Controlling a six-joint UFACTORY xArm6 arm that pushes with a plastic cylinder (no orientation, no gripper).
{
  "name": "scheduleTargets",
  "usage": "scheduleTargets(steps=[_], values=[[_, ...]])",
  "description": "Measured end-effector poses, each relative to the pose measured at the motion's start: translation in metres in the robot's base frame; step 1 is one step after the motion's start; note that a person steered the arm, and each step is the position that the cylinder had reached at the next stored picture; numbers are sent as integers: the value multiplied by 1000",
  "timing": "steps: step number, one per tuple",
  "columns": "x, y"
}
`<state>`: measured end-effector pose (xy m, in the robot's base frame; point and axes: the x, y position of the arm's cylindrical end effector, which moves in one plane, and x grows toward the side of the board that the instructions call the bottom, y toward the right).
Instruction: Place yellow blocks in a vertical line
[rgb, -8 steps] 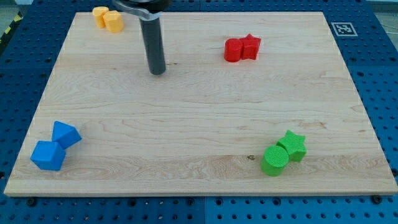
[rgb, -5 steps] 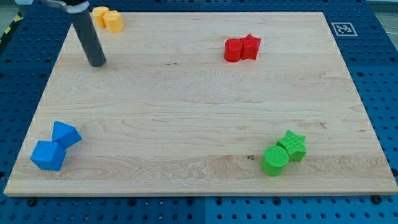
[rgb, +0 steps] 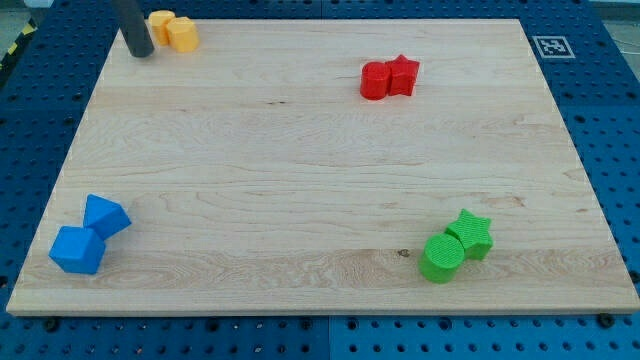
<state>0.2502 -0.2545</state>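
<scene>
Two yellow blocks sit side by side at the view's top left of the wooden board (rgb: 320, 170): one (rgb: 160, 24) at the left, and a hexagonal one (rgb: 183, 34) touching it on the right, slightly lower. My tip (rgb: 139, 54) stands just left of and a little below the left yellow block, close to it; whether it touches cannot be told. The rod rises out of the view's top edge.
A red cylinder (rgb: 375, 80) and red star (rgb: 403, 74) touch at the top right. A green cylinder (rgb: 441, 257) and green star (rgb: 471, 233) touch at the bottom right. Two blue blocks (rgb: 104, 215) (rgb: 77, 250) lie at the bottom left.
My tip has moved from the board's upper middle leftward and up to beside the yellow blocks. No block has moved.
</scene>
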Motion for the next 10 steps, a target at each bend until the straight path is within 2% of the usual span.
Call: scheduleTargets(steps=[1,2,3,5,8,10], values=[[-9,-11],[-26,-48],[-27,-50],[-59,-45],[-59,-32],[-59,11]])
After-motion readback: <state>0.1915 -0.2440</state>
